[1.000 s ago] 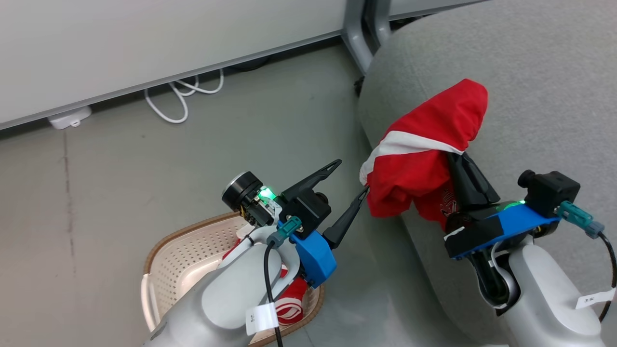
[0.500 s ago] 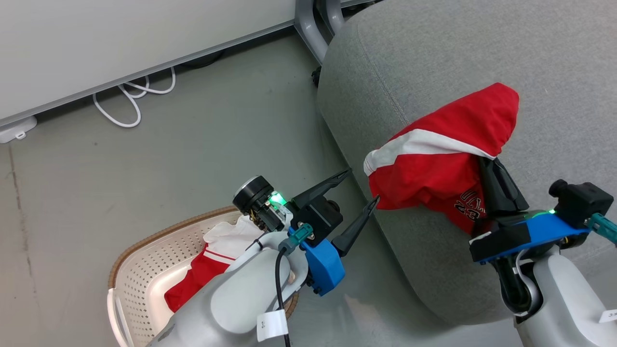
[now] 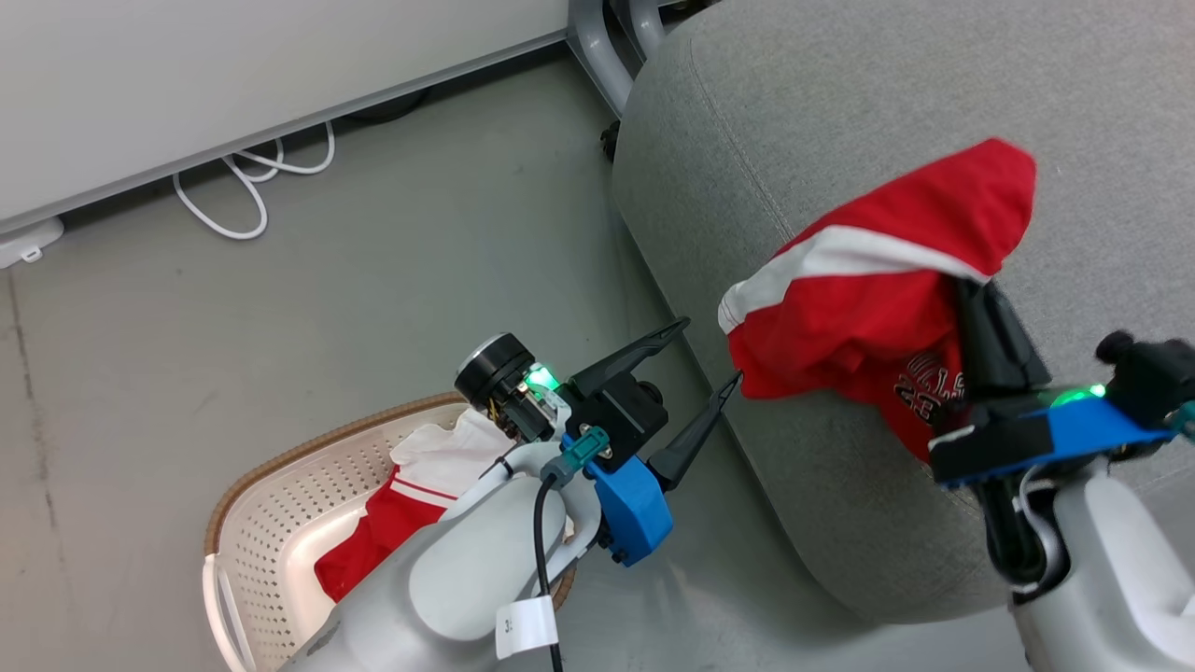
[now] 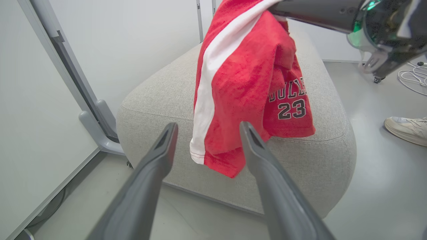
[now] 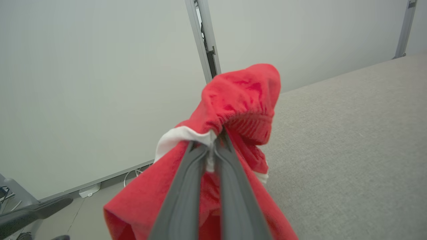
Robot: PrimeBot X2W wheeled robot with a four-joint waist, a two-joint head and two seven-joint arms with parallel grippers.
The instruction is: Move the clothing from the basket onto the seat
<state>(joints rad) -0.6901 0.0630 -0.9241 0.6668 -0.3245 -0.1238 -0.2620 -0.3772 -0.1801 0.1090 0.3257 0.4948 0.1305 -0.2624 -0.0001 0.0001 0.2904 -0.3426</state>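
My right gripper (image 5: 213, 146) is shut on a red garment (image 3: 878, 289) with a white stripe and dark "23" lettering. The garment hangs above the grey seat (image 3: 794, 140), its lower edge draping over the seat's front left edge. In the left wrist view this garment (image 4: 240, 76) dangles in front of the seat (image 4: 160, 100). My left gripper (image 3: 711, 352) is open and holds nothing, just left of the seat's edge and over the floor between the basket (image 3: 280, 467) and the seat. A second red and white garment (image 3: 373, 541) lies in the basket, partly hidden by my left forearm.
A white cable (image 3: 243, 187) and a white power block (image 3: 28, 243) lie on the grey floor by the wall panel. A grey metal leg (image 3: 597, 37) stands at the seat's far corner. A person's pale shoe (image 4: 407, 128) rests on the floor beyond the seat.
The head camera has shifted. My right gripper has carried the red garment a little farther over the seat. My left gripper has stayed open between the basket and the seat.
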